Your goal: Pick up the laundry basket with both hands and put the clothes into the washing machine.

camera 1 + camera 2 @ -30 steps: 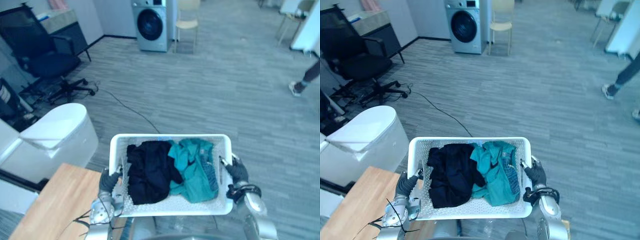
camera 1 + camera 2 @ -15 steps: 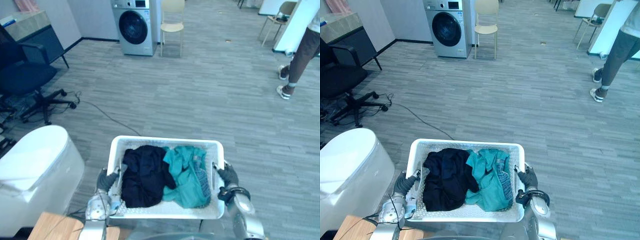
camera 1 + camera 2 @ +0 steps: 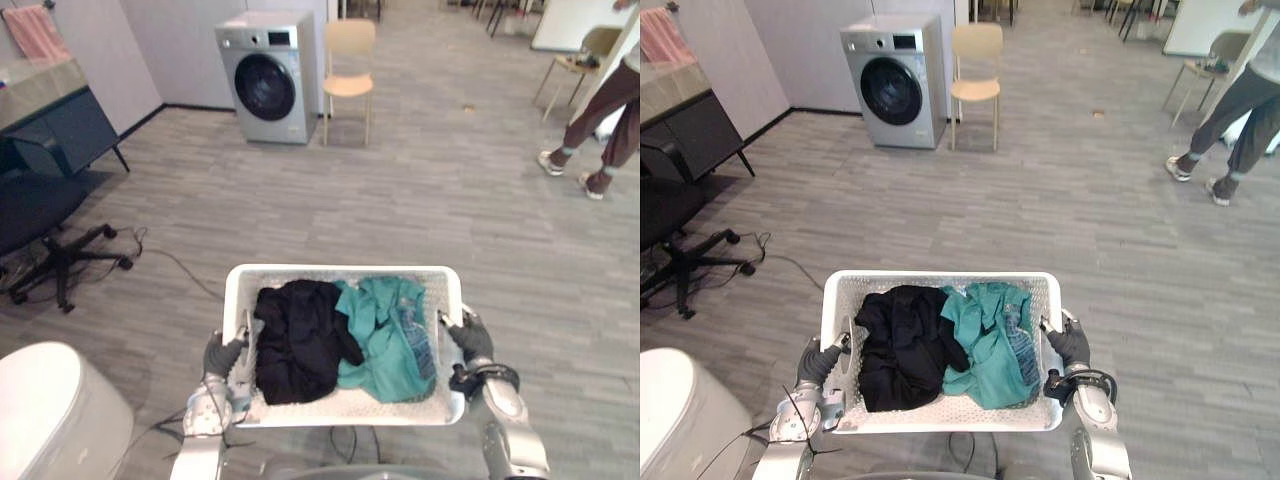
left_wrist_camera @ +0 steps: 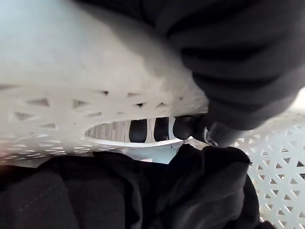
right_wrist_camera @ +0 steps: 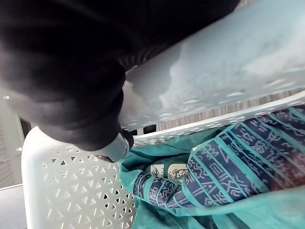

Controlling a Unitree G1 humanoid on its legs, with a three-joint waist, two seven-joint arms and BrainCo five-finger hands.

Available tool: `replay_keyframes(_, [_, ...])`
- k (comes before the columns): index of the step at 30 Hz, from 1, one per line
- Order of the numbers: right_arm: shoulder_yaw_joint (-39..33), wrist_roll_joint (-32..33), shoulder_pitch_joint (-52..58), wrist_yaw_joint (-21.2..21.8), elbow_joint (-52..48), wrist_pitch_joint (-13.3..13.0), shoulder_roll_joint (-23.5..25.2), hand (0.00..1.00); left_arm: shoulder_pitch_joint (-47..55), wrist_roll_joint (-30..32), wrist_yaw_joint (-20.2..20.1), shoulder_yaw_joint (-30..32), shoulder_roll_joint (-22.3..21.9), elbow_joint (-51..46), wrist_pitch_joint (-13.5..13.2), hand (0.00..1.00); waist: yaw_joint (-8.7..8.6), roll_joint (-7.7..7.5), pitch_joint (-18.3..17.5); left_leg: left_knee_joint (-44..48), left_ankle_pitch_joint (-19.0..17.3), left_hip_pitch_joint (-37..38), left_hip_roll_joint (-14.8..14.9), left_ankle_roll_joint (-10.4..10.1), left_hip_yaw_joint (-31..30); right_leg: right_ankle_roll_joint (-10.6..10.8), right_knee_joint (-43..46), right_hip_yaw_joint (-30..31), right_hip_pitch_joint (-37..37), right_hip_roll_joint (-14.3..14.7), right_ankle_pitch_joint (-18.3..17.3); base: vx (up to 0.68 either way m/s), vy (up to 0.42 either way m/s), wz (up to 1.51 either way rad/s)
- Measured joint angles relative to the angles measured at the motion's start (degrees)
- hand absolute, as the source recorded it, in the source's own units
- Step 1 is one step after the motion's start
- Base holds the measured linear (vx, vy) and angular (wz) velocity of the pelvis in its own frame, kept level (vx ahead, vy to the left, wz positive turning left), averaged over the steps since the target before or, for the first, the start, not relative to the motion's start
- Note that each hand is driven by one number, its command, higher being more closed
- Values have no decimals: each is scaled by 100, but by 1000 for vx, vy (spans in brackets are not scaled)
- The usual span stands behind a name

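A: Starting far left; a white rounded unit [image 3: 45, 420] sits low in the corner, a black office chair [image 3: 45, 225] stands behind it on the grey plank floor [image 3: 450, 210], and a dark cabinet [image 3: 55, 120] runs along the wall with a pink towel [image 3: 35, 30] above it.

B: And the left hand [image 3: 222, 353]?

A: Clamped on the left end of the white laundry basket [image 3: 340, 271]; from the wrist camera its dark fingertips [image 4: 162, 129] are hooked through the handle slot, curled round the rim.

B: So where is the basket itself?

A: Up off the floor, carried level in front of the robot, between the two hands; inside, a black garment [image 3: 300, 340] heaps in the left half and a teal garment [image 3: 385, 335] with a patterned blue panel fills the right half; the two touch in the middle.

B: Right side?

A: The right hand [image 3: 468, 338] grasps the opposite end; its own camera has a dark finger [image 5: 112, 148] wrapped at the edge of the handle slot, teal cloth just past it.

B: And the washer?

A: The silver washing machine [image 3: 265, 75] stands at the far wall, left of centre, round dark door facing the room, well apart from the basket; a beige chair [image 3: 348, 55] is just beside it on the right; far right, a person [image 3: 600, 120] in dark trousers, legs apart.
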Motion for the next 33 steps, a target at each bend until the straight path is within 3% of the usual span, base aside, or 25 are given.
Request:
replay_keyframes(2, [19, -2, 1, -16, 9, 5, -5, 100, 22, -9, 0, 8, -4, 9, -1, 100, 63, -91, 42, -450, -385, -529, -107, -23, 178, 101, -172, 25, 303, -185, -109, 431, 87, -24])
replay_keyframes(4, [18, -2, -1, -18, 59, 14, -7, 100, 22, -9, -1, 8, -3, 33, 0, 100, 145, -113, 50, -1835, -697, -979, -422, -160, 269, 364, -200, 74, 563, -512, -244, 540, 264, -31])
replay_keyframes(6, [18, -1, 0, -17, 117, 19, -12, 100, 22, -8, -5, 2, -6, 78, 1, 100, 174, -124, 57, -3566, -614, -1084, -767, -241, 237, 618, -233, 112, 814, -831, -407, 542, 337, -21])
replay_keyframes(7, [18, -1, -1, -14, 150, 12, -11, 100, 14, -6, -5, -2, -4, 88, 4, 100, 204, -158, 71, -4528, 91, -1012, -979, -318, 164, 844, -249, 154, 1007, -1036, -552, 566, 371, -2])
replay_keyframes(8, [19, 0, -45, -18, 383, -1, 78, 100, -56, 5, 3, 32, 82, 180, 24, 100, 215, -440, 3, -4633, -6, -818, -1358, -105, 368, 867, -337, 313, 1124, -1319, -564, 559, 351, 17])
replay_keyframes(10, [26, -11, -234, -12, 475, -20, 45, 100, -90, 8, 10, 45, 86, 180, 30, 100, 132, -462, -2, -4188, -344, -1008, -1413, 112, 303, 564, -299, 466, 1098, -1274, -232, 583, 347, 27])
replay_keyframes(11, [12, -29, -346, -6, 517, 10, 54, 100, -96, 5, 25, 46, 85, 180, 30, 100, 156, -479, -8, -3949, -650, -1007, -1434, 200, 317, 758, -103, 570, 1094, -1327, -47, 506, 325, 11])
replay_keyframes(12, [-8, -69, -359, 4, 519, 9, 57, 100, -99, 4, 26, 37, 85, 180, 30, 100, 169, -508, -10, -3902, -786, -934, -1508, 225, 324, 851, 161, 631, 1044, -1396, 32, 481, 340, 5])
replay_keyframes(13, [-98, -145, -360, 35, 583, -12, 86, 100, -98, 4, 26, -15, 90, 181, 30, 100, 205, -564, 3, -4028, -990, -603, -1697, 279, 366, 1073, 1105, 836, 769, -1592, 183, 447, 319, 5])
replay_keyframes(14, [-157, -223, -379, 38, 739, -35, 129, 100, -96, 16, 26, -62, 124, 181, 32, 100, 218, -635, 35, -4271, -1103, -166, -1905, 346, 457, 1220, 2441, 1109, 295, -1822, 612, 531, 358, 3])
replay_keyframes(15, [-158, -247, -387, 40, 810, -34, 155, 100, -83, 31, 29, -64, 170, 184, 41, 100, 210, -655, 57, -4418, -1173, 153, -2008, 393, 516, 1289, 3589, 1290, -123, -1915, 846, 500, 286, -2])
replay_keyframes(16, [-158, -290, -389, 40, 864, -37, 221, 100, -63, 32, 37, -63, 242, 186, 52, 100, 197, -649, 63, -4535, -1226, 433, -2073, 412, 565, 1266, 4587, 1318, -544, -1986, 941, 395, 175, -1])
replay_keyframes(17, [-149, -354, -401, 38, 988, -39, 326, 100, -46, 46, 69, -59, 337, 186, 92, 100, 105, -614, 85, -4871, -1229, 918, -2181, 418, 562, 946, 5589, 958, -1079, -2110, 808, 387, 164, -3])
replay_keyframes(19, [-134, -395, -414, 36, 1022, -38, 368, 100, -23, 50, 94, -40, 359, 186, 109, 100, 85, -515, 114, -5154, -1226, 1266, -2190, 416, 569, 569, 5775, 679, -1369, -2075, 546, 345, 126, -6])
replay_keyframes(21, [-130, -417, -416, 36, 1020, -41, 376, 100, -17, 51, 97, -37, 366, 185, 110, 100, 41, -447, 120, -5484, -1225, 1676, -2191, 404, 571, 516, 5155, 183, -1759, -2029, 90, 342, 75, 0])
replay_keyframes(23, [-113, -416, -427, 34, 1017, -40, 376, 100, -10, 50, 97, -38, 365, 184, 110, 100, 22, -461, 106, -5551, -1267, 1821, -2188, 308, 546, 444, 4245, -36, -1872, -1940, -65, 251, -1, 8])
replay_keyframes(24, [-97, -415, -424, 33, 1025, -33, 370, 100, 17, 50, 98, -37, 366, 185, 111, 100, -24, -527, 66, -5546, -1324, 1876, -2196, 204, 533, 379, 3337, -194, -1884, -1753, -61, 394, -71, 1])
replay_keyframes(25, [-82, -415, -398, 30, 1024, -31, 385, 100, 42, 50, 98, -35, 387, 186, 112, 100, -26, -630, 6, -5488, -1390, 1928, -2241, 89, 522, 104, 2276, -284, -1807, -1501, 287, 405, -92, -4])
replay_keyframes(26, [-76, -414, -374, 27, 1022, -30, 403, 100, 46, 50, 98, -35, 392, 203, 114, 100, -27, -693, -34, -5456, -1409, 1957, -2294, 61, 500, 29, 1925, -361, -1732, -1435, 370, 423, -59, -22])
replay_keyframes(27, [-79, -412, -353, 22, 1022, -24, 266, 100, 45, 51, 98, -52, 195, 276, 140, 100, -23, -501, -82, -5132, -1436, 1913, -2182, 13, 457, 121, 1529, -391, -1427, -1334, 369, 335, 14, -26])
replay_keyframes(28, [-87, -396, -336, 23, 1014, -25, 178, 100, 50, 60, 97, -86, 140, 312, 141, 100, -8, -519, -58, -4747, -1501, 1675, -2005, -90, 386, 211, 965, -414, -1076, -1233, 533, 259, 38, -30])
replay_keyframes(29, [-105, -396, -338, 19, 1020, -28, 179, 100, 48, 60, 97, -122, 171, 321, 140, 100, 9, -549, -66, -4896, -1522, 1673, -1994, -54, 380, 244, 712, -387, -933, -1211, 632, 215, 14, -26])
replay_keyframes(30, [-111, -395, -349, 23, 1023, -57, 175, 100, 25, 60, 97, -141, 182, 321, 123, 100, 27, -575, -115, -5556, -1409, 1656, -1925, -152, 327, 305, 229, -370, -681, -1146, 877, 164, -13, -30])
replay_keyframes(31, [-110, -393, -348, 30, 1011, -101, 170, 100, 20, 59, 97, -119, 160, 316, 68, 100, 57, -523, -174, -6255, -739, 1638, -1685, -238, 370, 357, -233, -366, -531, -934, 1083, 234, 5, -49])
replay_keyframes(33, [-94, -381, -325, 35, 1041, -123, 217, 100, 47, 59, 98, -45, 161, 338, 62, 100, 132, -579, -256, -6330, -728, 1729, -1736, -231, 411, 408, -685, -255, -357, -873, 1296, 181, 73, -32])
